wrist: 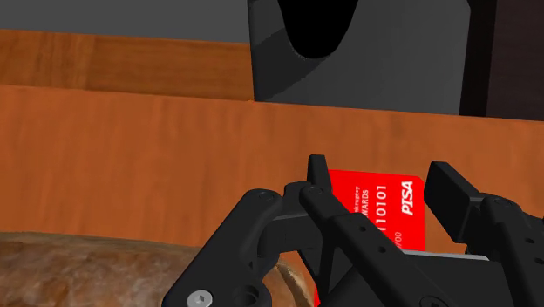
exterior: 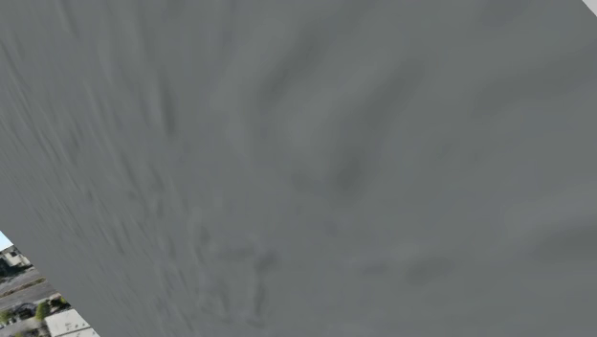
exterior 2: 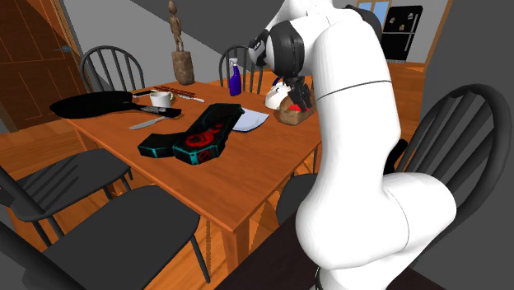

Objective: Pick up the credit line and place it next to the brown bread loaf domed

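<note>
I read the shoulder view as pressed hard against a grey surface [exterior: 306, 163], with a thin outdoor strip [exterior: 33, 306] at its lower left corner. The second exterior view stands close behind the arm [exterior 2: 354, 148], whose white body takes up much of that view's right half. It faces across the wooden table [exterior 2: 247, 185] toward the far chairs [exterior 2: 111, 66] and a wooden door [exterior 2: 33, 49] at its left. The wrist view sits low and very near the same table top, looking along the gripper [wrist: 381, 183] toward a dark chair back [wrist: 366, 70]. These two views share the table top, the bread loaf [exterior 2: 290, 115] and the red card [wrist: 384, 205] clasped between the fingers.
</note>
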